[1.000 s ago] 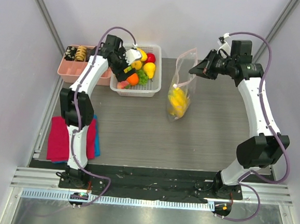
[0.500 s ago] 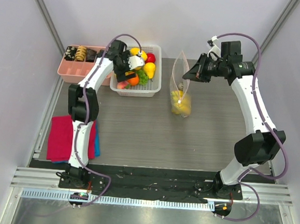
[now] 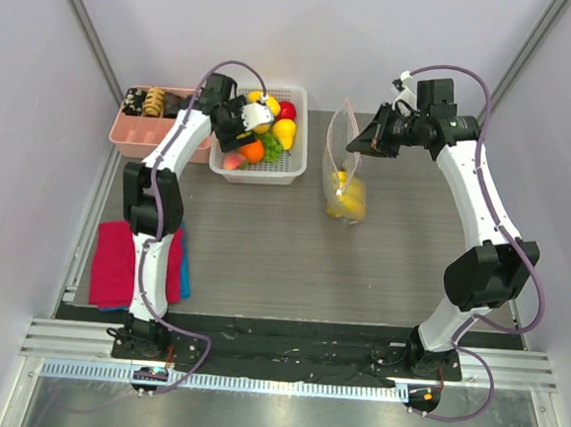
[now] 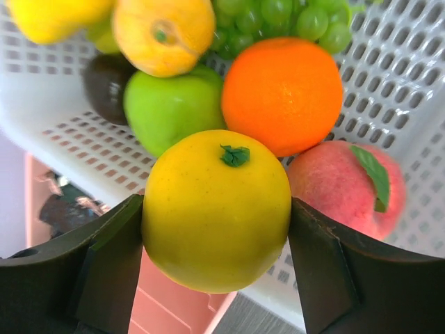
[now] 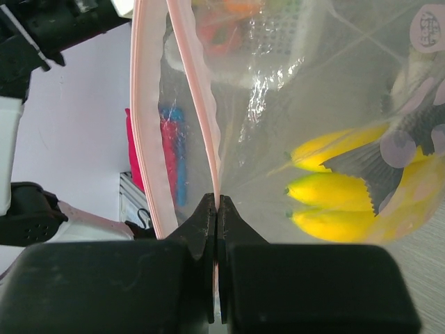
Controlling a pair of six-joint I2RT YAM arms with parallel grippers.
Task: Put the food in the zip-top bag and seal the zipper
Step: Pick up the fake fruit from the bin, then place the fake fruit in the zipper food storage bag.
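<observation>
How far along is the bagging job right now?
Done: bananas lie in the bag. In hand: the left claw grips a yellow fruit at the basket, and the right claw pinches the bag's mouth edge, holding it open. Left: the orange, peach and others in the basket, then sealing the zipper.

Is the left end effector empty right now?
No, the left end effector grips a yellow fruit squarely between its two fingers.

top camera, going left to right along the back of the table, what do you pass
pink divided tray → white basket → zip-top bag
</observation>
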